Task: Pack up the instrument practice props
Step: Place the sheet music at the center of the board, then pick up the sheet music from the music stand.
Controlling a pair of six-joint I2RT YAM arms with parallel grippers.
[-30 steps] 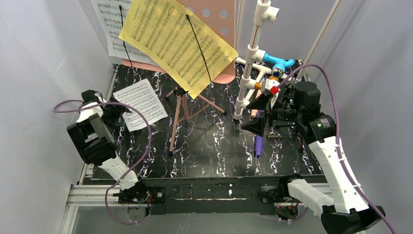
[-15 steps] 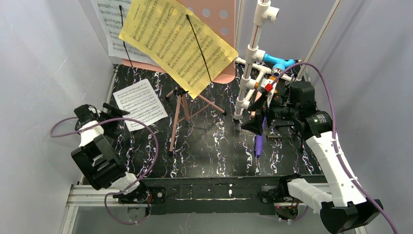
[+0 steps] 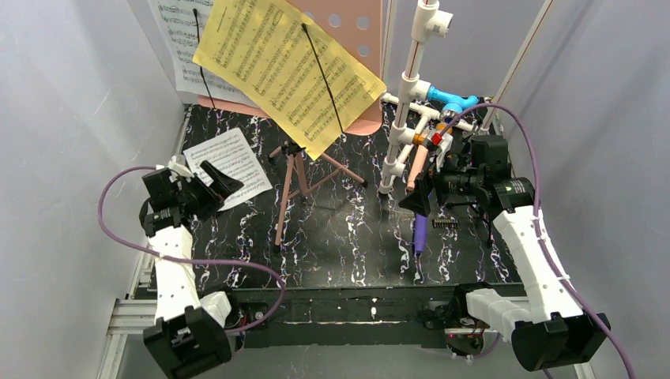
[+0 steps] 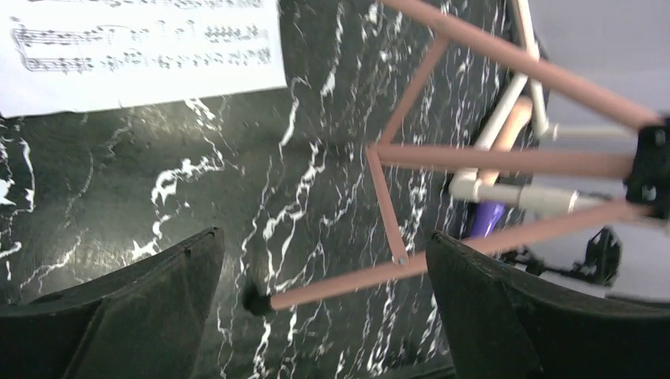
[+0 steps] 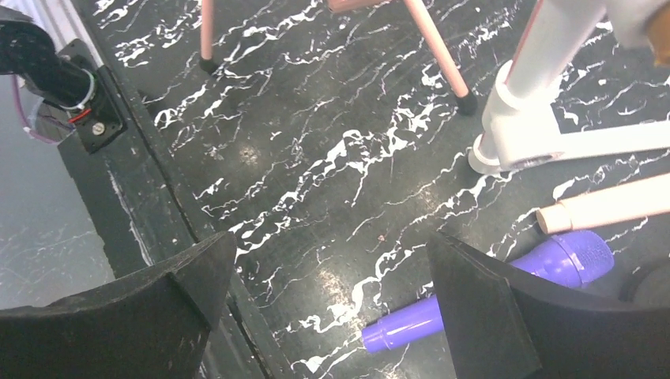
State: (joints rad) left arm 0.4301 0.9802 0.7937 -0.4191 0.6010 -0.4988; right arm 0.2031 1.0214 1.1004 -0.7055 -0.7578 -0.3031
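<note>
Claws first: both stand wide apart and empty. The left claw (image 4: 316, 257) has spread its fingers within the last second. Its arm has swung in from the left wall, so it now hovers at the near corner of the loose page (image 3: 225, 164), facing the stand's legs (image 4: 506, 158). The right claw (image 5: 328, 253) has shifted only slightly and hangs over the purple microphone (image 5: 490, 296).

Upright at the back of the bench (image 3: 340, 245) is the pink music stand (image 3: 348, 35), legs unfolded, with a yellow page (image 3: 276, 63) and a white one (image 3: 178, 47) under thin black arms. Right of it rises the white pipe frame (image 3: 411, 87). The loose page lies flat on the left, about where it lay. The purple microphone lies near the frame's foot, with the beige microphone (image 3: 416, 170) just beside it.

Nothing looks packed yet. The let-go suggests the page was not lifted, and the page may be the left arm's next target.
</note>
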